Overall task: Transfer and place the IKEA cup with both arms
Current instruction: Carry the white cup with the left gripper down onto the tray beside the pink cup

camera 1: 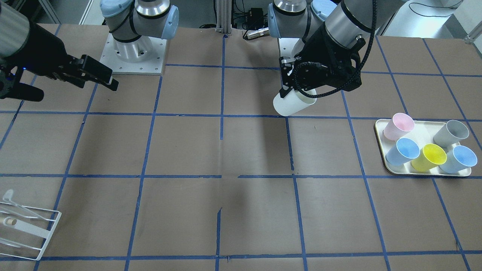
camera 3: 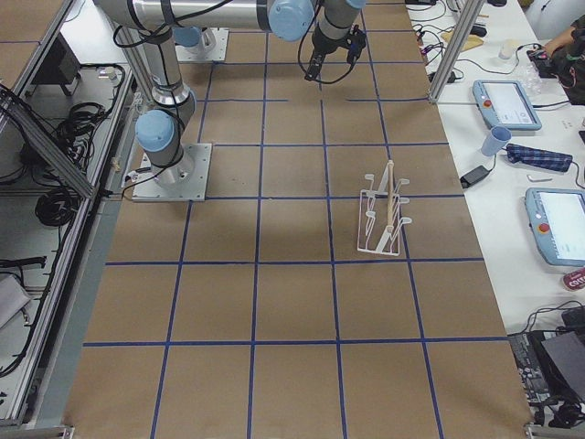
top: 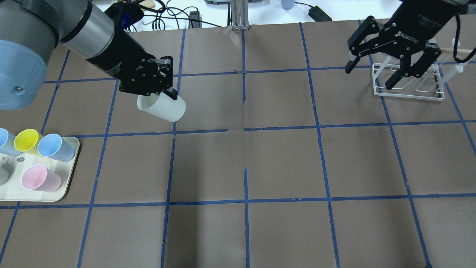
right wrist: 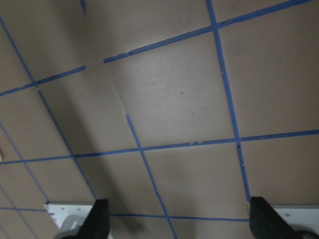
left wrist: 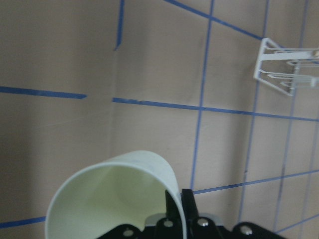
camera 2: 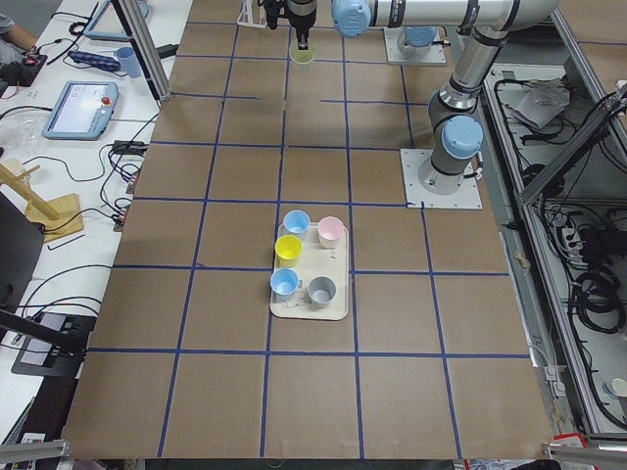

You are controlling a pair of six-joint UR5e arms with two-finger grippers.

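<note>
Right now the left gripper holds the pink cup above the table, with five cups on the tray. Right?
No. The left gripper holds the white IKEA cup, not the pink cup; the overhead exterior view shows it. The rest is right.

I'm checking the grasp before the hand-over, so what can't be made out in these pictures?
- Left wrist view: the bottom edge cuts off the IKEA cup and most of the left gripper, so how the jaws sit is unclear.
- Overhead view: the left edge cuts off the grey cup; the right gripper covers part of the white rack.
- Exterior left view: the held cup is too small to judge.
</note>
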